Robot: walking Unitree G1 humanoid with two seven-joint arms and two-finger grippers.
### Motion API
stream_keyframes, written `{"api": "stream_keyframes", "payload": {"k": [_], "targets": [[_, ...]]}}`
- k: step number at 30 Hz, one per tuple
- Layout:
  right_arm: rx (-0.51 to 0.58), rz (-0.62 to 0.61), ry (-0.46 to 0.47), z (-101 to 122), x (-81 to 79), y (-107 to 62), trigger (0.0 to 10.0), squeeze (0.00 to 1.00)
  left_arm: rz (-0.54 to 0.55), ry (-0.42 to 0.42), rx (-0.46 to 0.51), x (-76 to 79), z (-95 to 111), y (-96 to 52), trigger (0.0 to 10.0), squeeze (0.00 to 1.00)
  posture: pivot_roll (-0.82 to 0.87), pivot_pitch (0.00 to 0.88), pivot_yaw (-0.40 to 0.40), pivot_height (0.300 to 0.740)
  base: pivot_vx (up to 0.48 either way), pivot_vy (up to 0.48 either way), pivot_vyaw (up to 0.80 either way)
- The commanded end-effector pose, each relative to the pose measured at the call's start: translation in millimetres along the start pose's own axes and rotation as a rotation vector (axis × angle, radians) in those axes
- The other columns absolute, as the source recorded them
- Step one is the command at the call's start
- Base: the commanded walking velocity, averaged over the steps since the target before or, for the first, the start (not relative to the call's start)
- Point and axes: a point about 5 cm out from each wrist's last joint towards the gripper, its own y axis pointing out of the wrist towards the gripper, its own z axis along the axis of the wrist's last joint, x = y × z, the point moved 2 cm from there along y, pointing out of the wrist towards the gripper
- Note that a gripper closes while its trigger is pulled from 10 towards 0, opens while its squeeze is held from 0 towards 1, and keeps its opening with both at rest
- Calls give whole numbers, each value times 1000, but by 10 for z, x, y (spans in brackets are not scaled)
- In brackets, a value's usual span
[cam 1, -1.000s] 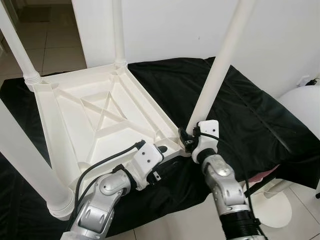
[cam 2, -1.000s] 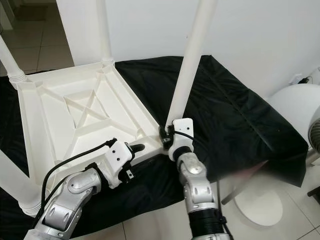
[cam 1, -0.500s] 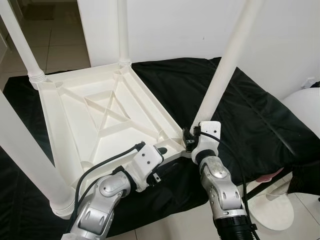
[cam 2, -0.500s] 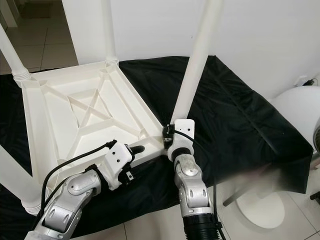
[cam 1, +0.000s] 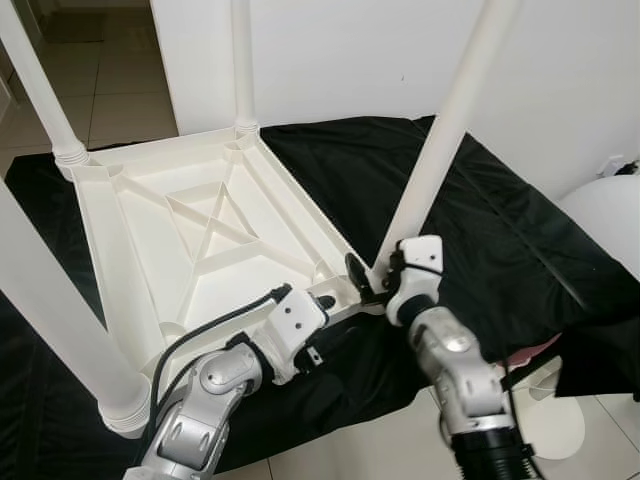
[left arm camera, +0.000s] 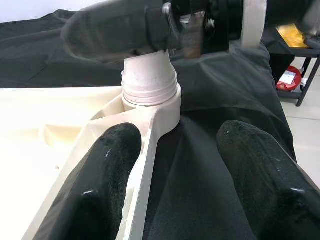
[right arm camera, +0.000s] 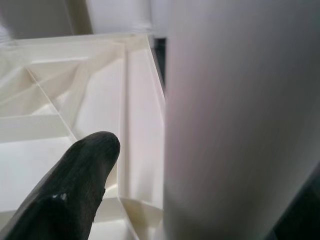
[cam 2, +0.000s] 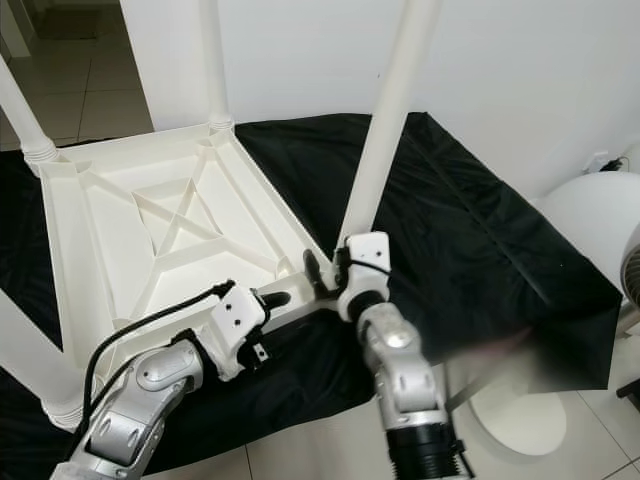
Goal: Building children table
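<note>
A white plastic children's table (cam 1: pixel 200 240) lies upside down on a black cloth (cam 1: pixel 500 220), its legs pointing up. The near right leg (cam 1: pixel 440 150) stands in its corner socket (left arm camera: pixel 150 95). My right gripper (cam 1: pixel 368 280) is at the foot of that leg and open. One black finger (right arm camera: pixel 75 180) stands off the leg (right arm camera: pixel 240 125) on the table side, and the other finger is hidden behind the leg. My left gripper (cam 1: pixel 325 305) is open astride the table's near rim just short of that corner. One of its fingers (left arm camera: pixel 107 170) is inside the rim and the other (left arm camera: pixel 260 165) over the cloth.
Three more legs rise at the far left (cam 1: pixel 40 90), the far middle (cam 1: pixel 240 60) and the near left (cam 1: pixel 50 330). A white wall stands behind. A round white object (cam 1: pixel 610 210) and a white disc base (cam 1: pixel 545 420) sit on the tiled floor at the right.
My right gripper's finger has spread away from the foot of the leg, and its wrist has shifted slightly right. The left gripper stays on the rim. The camera shifted a little.
</note>
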Motion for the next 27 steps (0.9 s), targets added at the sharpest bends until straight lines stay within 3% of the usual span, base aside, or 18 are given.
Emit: {"api": "stream_keyframes", "payload": {"k": [1,3,8,15,24,25,26,27], "targets": [[-24,102,-20,-60,-4,-24,10000,0,54,1,-2,-6,3,2,10000,0,1,32,-73,740,0,0,0],[-40,181,-67,-90,4,-58,10000,0,55,2,-3,-11,3,3,10000,0,1,33,-72,740,0,0,0],[-45,228,-93,-122,76,-70,10000,0,61,1,-2,-25,5,3,10000,0,1,38,-70,740,0,0,0],[-86,385,-134,-229,213,-31,10000,0,64,4,1,-43,23,18,10000,0,4,43,-64,740,0,0,0],[-115,419,-166,-305,254,83,10000,0,67,11,-1,-68,29,9,10000,0,14,40,-59,740,0,0,0],[-120,426,-176,-323,257,103,8353,0,67,11,-2,-68,28,7,10000,0,16,38,-58,740,0,0,0],[-125,431,-178,-339,257,117,4353,0,67,12,-4,-70,24,5,10000,0,17,39,-58,740,0,0,0],[-129,432,-180,-352,258,127,3333,0,67,12,-5,-72,22,3,10000,0,17,39,-58,740,0,0,0]]}}
